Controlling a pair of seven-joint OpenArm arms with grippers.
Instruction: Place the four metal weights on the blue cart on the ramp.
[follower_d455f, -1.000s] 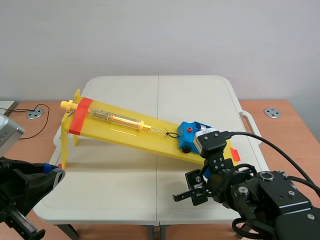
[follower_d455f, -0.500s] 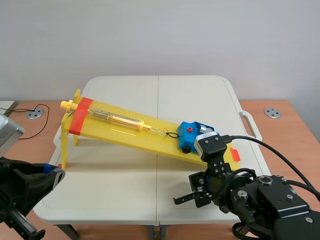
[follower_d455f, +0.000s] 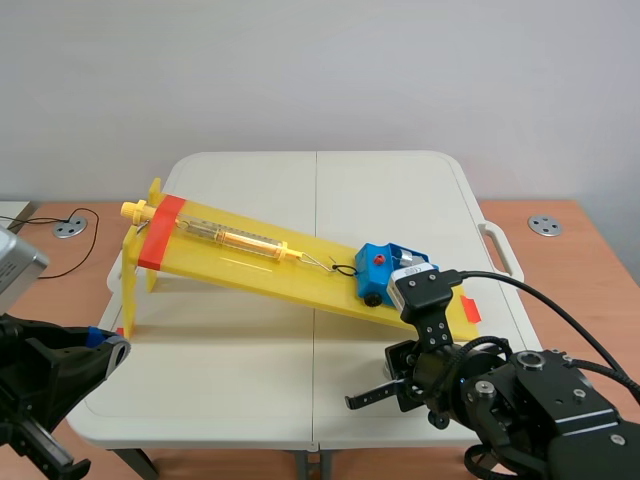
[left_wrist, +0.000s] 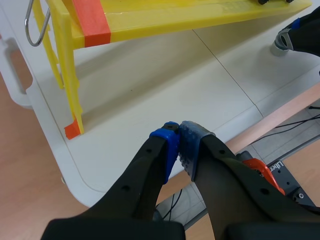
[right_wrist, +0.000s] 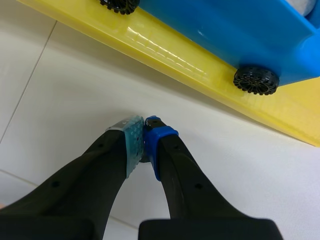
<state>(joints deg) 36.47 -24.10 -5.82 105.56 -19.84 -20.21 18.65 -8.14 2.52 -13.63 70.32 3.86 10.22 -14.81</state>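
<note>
The yellow ramp (follower_d455f: 250, 262) slopes down to the right, with the blue cart (follower_d455f: 383, 268) near its low end. Something grey and metallic (follower_d455f: 413, 263) shows in the cart. My right gripper (follower_d455f: 372, 396) is low over the table in front of the cart. In the right wrist view its fingertips (right_wrist: 145, 122) are pressed together just short of the ramp's edge (right_wrist: 175, 55) and the cart (right_wrist: 225, 30). The left wrist view shows a small grey metal weight (left_wrist: 276, 48) under the right gripper (left_wrist: 290, 35), pinched between the pads. My left gripper (left_wrist: 179, 127) is shut on nothing beyond the table's front left corner.
A yellow spring scale (follower_d455f: 235, 238) lies along the ramp, hooked to the cart by a wire. The ramp's thin yellow legs (left_wrist: 72, 85) stand ahead of my left gripper. Round metal discs (follower_d455f: 70, 227) sit on the wooden desk at both sides.
My right gripper's fingers stood apart a second ago and have closed together. The gripper has sunk slightly toward the table's front. The left arm and the cart have not moved.
</note>
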